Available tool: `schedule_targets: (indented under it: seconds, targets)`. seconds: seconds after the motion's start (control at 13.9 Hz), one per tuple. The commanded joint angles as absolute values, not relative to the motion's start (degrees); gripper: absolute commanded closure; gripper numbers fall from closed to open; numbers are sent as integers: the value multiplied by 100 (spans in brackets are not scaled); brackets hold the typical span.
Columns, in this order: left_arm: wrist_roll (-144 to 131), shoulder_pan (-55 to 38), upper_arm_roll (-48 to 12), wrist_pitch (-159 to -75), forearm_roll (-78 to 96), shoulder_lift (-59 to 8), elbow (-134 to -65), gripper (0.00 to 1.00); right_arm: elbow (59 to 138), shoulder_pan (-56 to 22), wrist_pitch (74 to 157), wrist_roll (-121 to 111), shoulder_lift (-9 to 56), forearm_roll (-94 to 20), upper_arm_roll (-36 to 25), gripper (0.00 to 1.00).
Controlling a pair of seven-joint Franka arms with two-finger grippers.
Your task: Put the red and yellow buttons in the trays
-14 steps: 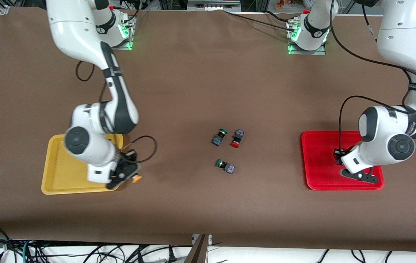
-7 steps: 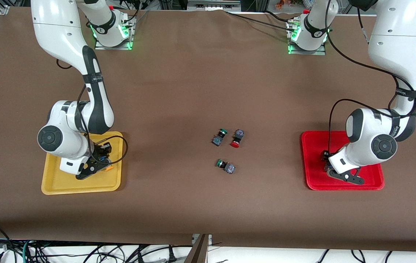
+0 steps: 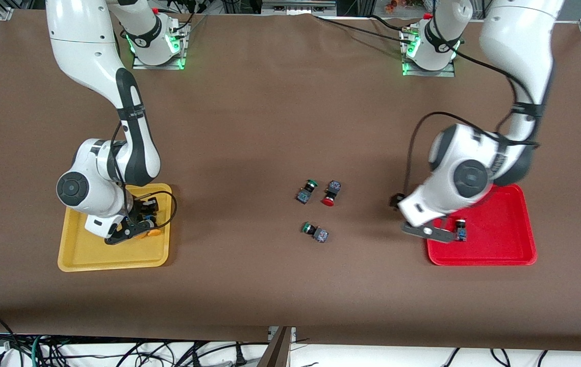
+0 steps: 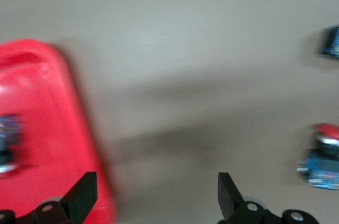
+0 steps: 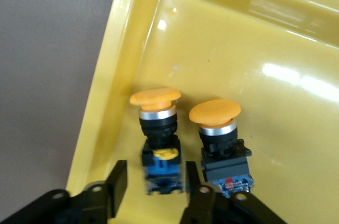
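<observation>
Bright, even light; left wrist view blurred; yellow tray (image 5: 275,49) glares.

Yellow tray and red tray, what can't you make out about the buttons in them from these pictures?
- Yellow tray, front view: the right hand and wrist cover the two yellow buttons; only an orange cap peeks out.
- Right wrist view: bottom edge cuts off the fingers, so contact is unclear.
- Red tray, left wrist view: red button is a blur.

Glossy smooth plastic yellow tray (image 5: 222,49) and red tray (image 3: 504,239); matt brown table cover (image 3: 270,127); shiny metal collars under the yellow caps (image 5: 156,97).
</observation>
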State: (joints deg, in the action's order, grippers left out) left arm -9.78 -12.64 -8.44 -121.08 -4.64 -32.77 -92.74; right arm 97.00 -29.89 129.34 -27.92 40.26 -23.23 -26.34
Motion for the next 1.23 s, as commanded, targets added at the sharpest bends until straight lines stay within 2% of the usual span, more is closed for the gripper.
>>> schedule_targets:
  seconds: [0.0,0.43,0.79,1.01,1.08,1.15]
  targets:
    - [-1501,-1834,-896,-12147,-439,-3243,-9386,0,9756,-3076,12745,-2227,3613,-2496,-2654,0]
    - [-2057,-2731,-914,-12769,-693,-3313,-9931,0,9281,-3471,11787,-758,3016,-2243,-2724,0]
    - [-2048,-2760,-923,-13998,-1598,-3708,-10327,0,9290,-3823,10787,570,1734,-1065,-2681,0]
    - [-2030,-2769,-914,-14168,-1635,-3779,-10318,0,9325,-3823,10241,580,1153,-748,-2681,0]
    - [-2030,-2769,-914,-14168,-1757,-3788,-10318,1,9351,-3823,10091,571,995,-599,-2689,0]
    - [-2039,-2751,-914,-14177,-1888,-3814,-10318,12,9352,-3815,9933,545,871,-458,-2698,0]
